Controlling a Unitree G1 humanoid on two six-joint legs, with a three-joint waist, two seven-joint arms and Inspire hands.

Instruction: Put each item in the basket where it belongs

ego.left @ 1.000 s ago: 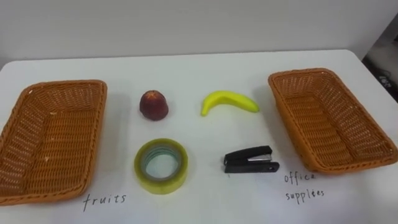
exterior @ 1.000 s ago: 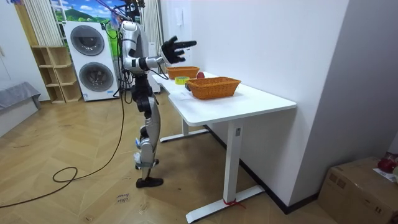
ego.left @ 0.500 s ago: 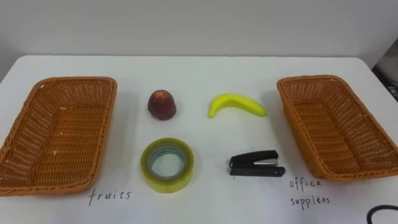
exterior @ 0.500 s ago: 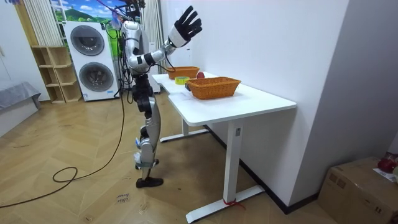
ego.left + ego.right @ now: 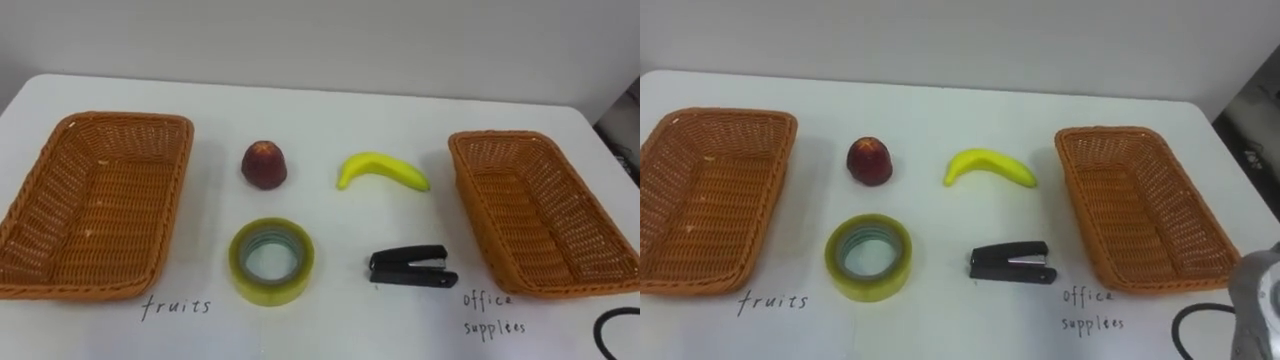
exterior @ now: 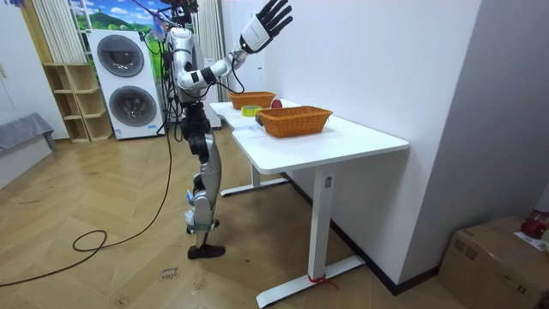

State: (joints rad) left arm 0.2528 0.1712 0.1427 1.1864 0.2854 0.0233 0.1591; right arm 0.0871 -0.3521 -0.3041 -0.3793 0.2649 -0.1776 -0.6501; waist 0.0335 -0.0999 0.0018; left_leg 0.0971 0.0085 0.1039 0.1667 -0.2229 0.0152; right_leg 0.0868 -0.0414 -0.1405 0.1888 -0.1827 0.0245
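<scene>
In the room view I see the right hand (image 6: 273, 17) held high over the white worktop (image 6: 360, 136), fingers spread wide and holding nothing, with washing machines (image 6: 129, 81) behind the robot. In the left eye view the red fruit (image 5: 265, 164), banana (image 5: 382, 171), tape roll (image 5: 271, 262) and black stapler (image 5: 411, 268) lie on the worktop between the left basket (image 5: 120, 118) and the right basket (image 5: 500, 137), all well apart from each other

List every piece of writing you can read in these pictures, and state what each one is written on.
"fruits": handwritten on the white table, just in front of the left basket.
"office supplies": handwritten in two lines on the table, in front of the right basket.
The tape roll and the stapler show no readable print.
</scene>
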